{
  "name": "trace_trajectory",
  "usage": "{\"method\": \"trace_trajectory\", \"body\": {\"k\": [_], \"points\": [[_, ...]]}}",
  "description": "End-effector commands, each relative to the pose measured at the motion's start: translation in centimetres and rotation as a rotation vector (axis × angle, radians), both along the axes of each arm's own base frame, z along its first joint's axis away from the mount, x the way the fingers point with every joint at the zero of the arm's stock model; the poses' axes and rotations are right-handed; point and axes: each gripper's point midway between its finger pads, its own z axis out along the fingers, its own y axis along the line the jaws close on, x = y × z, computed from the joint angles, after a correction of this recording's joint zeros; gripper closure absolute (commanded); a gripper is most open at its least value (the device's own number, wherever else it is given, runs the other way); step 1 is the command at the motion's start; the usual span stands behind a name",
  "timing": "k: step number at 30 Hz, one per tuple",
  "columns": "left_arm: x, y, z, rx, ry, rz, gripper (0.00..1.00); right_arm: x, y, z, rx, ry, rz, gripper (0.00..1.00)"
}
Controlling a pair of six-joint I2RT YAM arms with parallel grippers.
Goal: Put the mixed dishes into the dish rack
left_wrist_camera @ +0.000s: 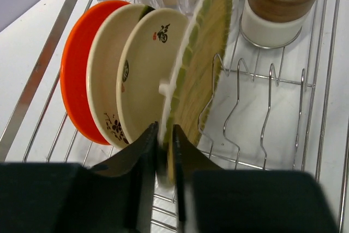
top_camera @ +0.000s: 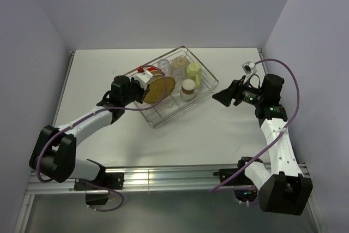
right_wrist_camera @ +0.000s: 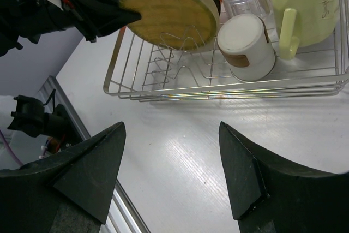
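The silver wire dish rack (top_camera: 203, 89) stands mid-table. My left gripper (left_wrist_camera: 165, 130) is shut on the rim of the yellow woven-pattern plate (left_wrist_camera: 199, 72), holding it on edge among the zigzag dividers (left_wrist_camera: 256, 99). Behind it stand two cream speckled plates (left_wrist_camera: 142, 75) and the orange plate (left_wrist_camera: 73, 77). The yellow plate (right_wrist_camera: 169, 15) also shows in the right wrist view. The brown-and-white cup (top_camera: 188, 89), pale-green mug (top_camera: 194, 72) and clear glasses (top_camera: 165, 67) sit in the rack's right part. My right gripper (right_wrist_camera: 172, 154) is open and empty over bare table right of the rack.
The table's metal front rail (top_camera: 163, 177) runs along the near edge. Grey walls close in at the back and both sides. A purple cable (top_camera: 292, 88) loops over the right arm.
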Motion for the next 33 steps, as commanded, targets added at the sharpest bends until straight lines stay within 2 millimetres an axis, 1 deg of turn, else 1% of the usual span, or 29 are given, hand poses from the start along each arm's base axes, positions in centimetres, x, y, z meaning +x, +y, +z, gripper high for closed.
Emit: {"method": "trace_trajectory", "body": {"k": [1,7,11,12,13,14,15,16,17,18,19,20,21,22,23,24,25,26,27,28,30,31,33], "points": [[0.8,-0.8,2.2,-0.081,-0.062,-0.001,0.76,0.2,0.0,0.5,-0.019,-0.041,0.001,0.23],[1.0,-0.7,1.8,-0.094,-0.042,0.020,0.63,0.1,0.0,0.4,-0.020,-0.040,-0.001,0.23],[0.9,-0.6,3.4,-0.118,-0.072,0.028,0.58,0.1,-0.1,0.5,-0.031,-0.048,-0.002,0.23],[0.9,-0.5,3.9,-0.130,-0.080,0.033,0.57,0.1,-0.1,0.6,-0.037,-0.053,0.000,0.20],[0.8,-0.5,4.5,-0.139,-0.088,0.035,0.53,0.2,-0.2,0.6,-0.046,-0.056,-0.005,0.20],[0.7,-0.3,6.1,-0.157,-0.119,0.042,0.50,0.2,-0.4,0.4,-0.065,-0.064,-0.003,0.16],[0.5,-0.1,6.7,-0.166,-0.121,0.052,0.47,0.3,-0.5,0.8,-0.085,-0.080,-0.009,0.03],[0.4,0.1,7.6,-0.175,-0.135,0.062,0.39,0.7,-1.1,0.8,-0.116,-0.088,-0.035,0.00],[0.2,0.7,9.4,-0.193,-0.171,0.089,0.30,0.7,-1.5,0.3,-0.166,-0.096,-0.037,0.00],[-0.1,1.1,10.0,-0.213,-0.163,0.111,0.18,1.1,-2.0,0.9,-0.200,-0.109,-0.052,0.00],[-0.7,1.6,11.6,-0.239,-0.188,0.131,0.03,1.7,-2.9,0.8,-0.254,-0.109,-0.095,0.00],[-1.0,1.9,12.4,-0.265,-0.186,0.148,0.01,1.7,-3.5,0.4,-0.310,-0.111,-0.099,0.00],[-1.6,2.2,12.8,-0.281,-0.179,0.155,0.01,2.2,-4.3,1.0,-0.345,-0.121,-0.134,0.00],[-2.0,2.4,13.3,-0.301,-0.179,0.162,0.01,2.5,-4.9,1.1,-0.378,-0.127,-0.164,0.00],[-2.9,2.7,14.2,-0.356,-0.173,0.175,0.01,3.1,-6.3,1.0,-0.432,-0.123,-0.238,0.00],[-3.5,2.8,14.5,-0.405,-0.147,0.187,0.01,3.2,-7.0,1.5,-0.457,-0.135,-0.274,0.00],[-4.1,2.9,14.3,-0.425,-0.124,0.192,0.01,3.3,-7.6,1.8,-0.478,-0.147,-0.304,0.00],[-5.0,3.1,14.5,-0.473,-0.104,0.200,0.01,3.5,-8.1,2.1,-0.490,-0.156,-0.334,0.00],[-5.5,3.2,14.4,-0.492,-0.087,0.203,0.01,3.7,-8.8,2.5,-0.504,-0.162,-0.378,0.00],[-6.3,3.7,13.8,-0.507,-0.061,0.225,0.01,3.8,-9.1,2.8,-0.503,-0.163,-0.408,0.00],[-7.0,4.2,13.2,-0.558,-0.013,0.268,0.01,4.2,-10.0,3.4,-0.479,-0.145,-0.494,0.00],[-7.7,4.9,12.9,-0.574,-0.012,0.291,0.01,4.2,-10.2,3.5,-0.463,-0.131,-0.518,0.00],[-8.7,5.4,12.5,-0.600,0.005,0.305,0.01,4.3,-10.8,3.6,-0.461,-0.121,-0.562,0.00]]}}
